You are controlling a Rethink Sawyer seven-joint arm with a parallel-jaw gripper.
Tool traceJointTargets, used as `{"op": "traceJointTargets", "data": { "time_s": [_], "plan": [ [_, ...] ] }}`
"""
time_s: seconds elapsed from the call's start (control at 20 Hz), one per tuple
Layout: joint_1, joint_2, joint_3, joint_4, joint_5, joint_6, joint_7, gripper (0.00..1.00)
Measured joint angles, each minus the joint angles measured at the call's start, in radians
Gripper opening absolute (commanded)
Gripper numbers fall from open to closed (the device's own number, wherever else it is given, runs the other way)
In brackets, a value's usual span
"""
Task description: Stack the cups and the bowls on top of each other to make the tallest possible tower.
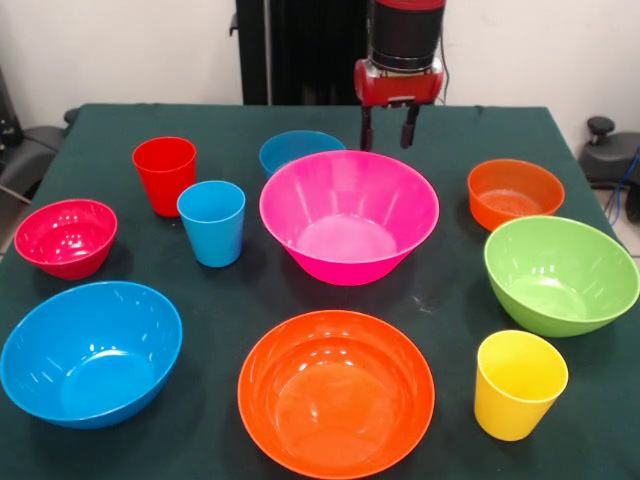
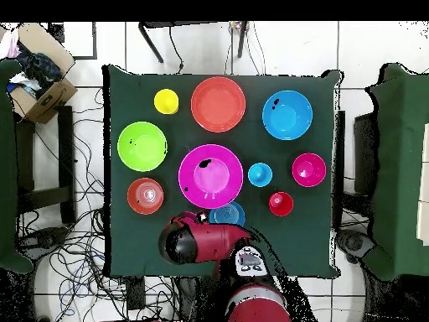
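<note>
Green cloth is covering the table. At 12 o'clock from the big pink bowl, the claw is hanging open, holding nothing.

Pink bowl, green bowl, yellow cup, dark green table.

Open fingers hang behind the empty pink bowl.

I work in a robotics lab: my table wears a dark green cloth, loose cables sprawl across the white tiled floor, a cardboard box sits aside.
</note>
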Motion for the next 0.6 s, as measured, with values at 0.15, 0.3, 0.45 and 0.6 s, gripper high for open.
{"op": "traceJointTargets", "data": {
  "time_s": [0.15, 0.3, 0.45, 0.6],
  "plan": [
    [0.000, -0.003, -0.002, -0.019, -0.032, 0.000, 0.000, 1.00],
    [0.000, -0.008, -0.002, -0.034, -0.058, 0.000, 0.000, 1.00],
    [-0.001, -0.010, -0.001, -0.052, -0.087, 0.000, 0.000, 1.00],
    [-0.003, -0.010, -0.002, -0.064, -0.106, 0.000, 0.000, 1.00]
  ]
}}
